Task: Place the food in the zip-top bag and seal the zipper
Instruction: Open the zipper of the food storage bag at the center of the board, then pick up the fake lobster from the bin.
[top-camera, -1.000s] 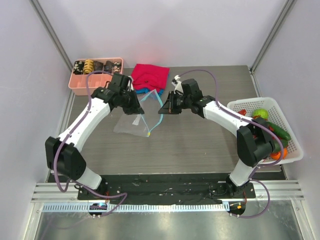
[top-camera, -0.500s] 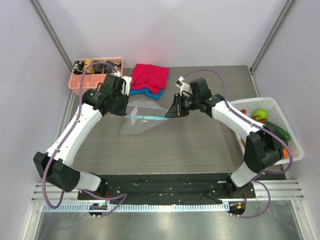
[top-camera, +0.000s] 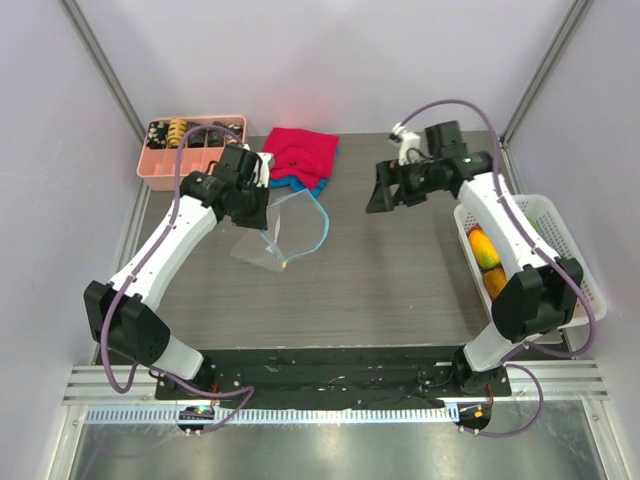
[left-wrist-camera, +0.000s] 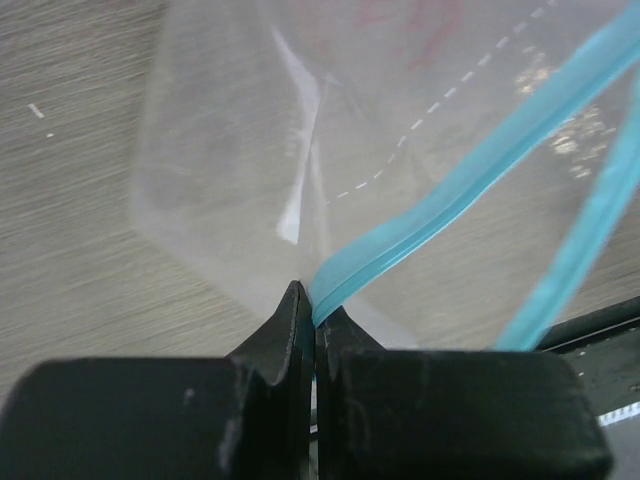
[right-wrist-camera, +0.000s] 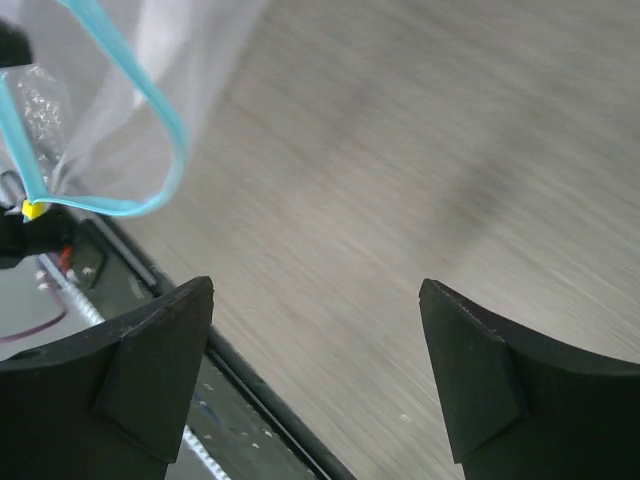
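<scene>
Right gripper has released the zipper and withdrawn, spread wide and empty. Left gripper remains clamped on it. The zip-top bag mouth gapes ahead, probably ready for toy fruit.

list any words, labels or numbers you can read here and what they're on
No text is readable in any view.
zip-top bag: faint reddish print at the top of the left wrist view, too blurred to read.
pink tray: contents too small to show lettering.

Bare table lies between zip-top bag and basket.
</scene>
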